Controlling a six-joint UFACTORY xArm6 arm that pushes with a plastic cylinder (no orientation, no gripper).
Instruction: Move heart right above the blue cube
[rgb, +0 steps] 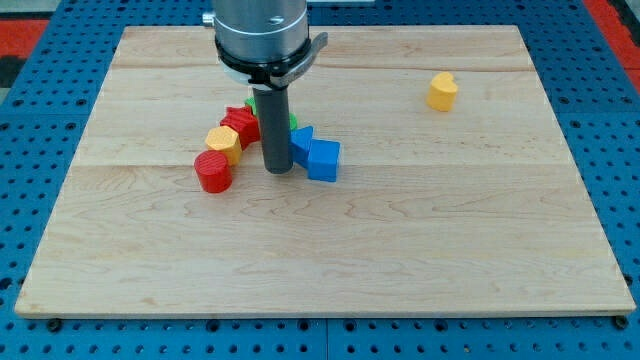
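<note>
A yellow heart (441, 91) lies alone near the view's top right of the wooden board (400, 250). A blue cube (323, 160) sits about at the centre, with a second blue block (300, 143) touching its upper left side. My tip (278, 170) rests on the board just left of the blue cube, close to it. The rod hides part of the blocks behind it. The heart is far to the right of and above the tip.
A red cylinder (213, 172), a yellow block (222, 140) and a red block (241, 123) cluster left of the tip. A green block (252, 103) is mostly hidden behind the rod. A blue pegboard (40, 130) surrounds the board.
</note>
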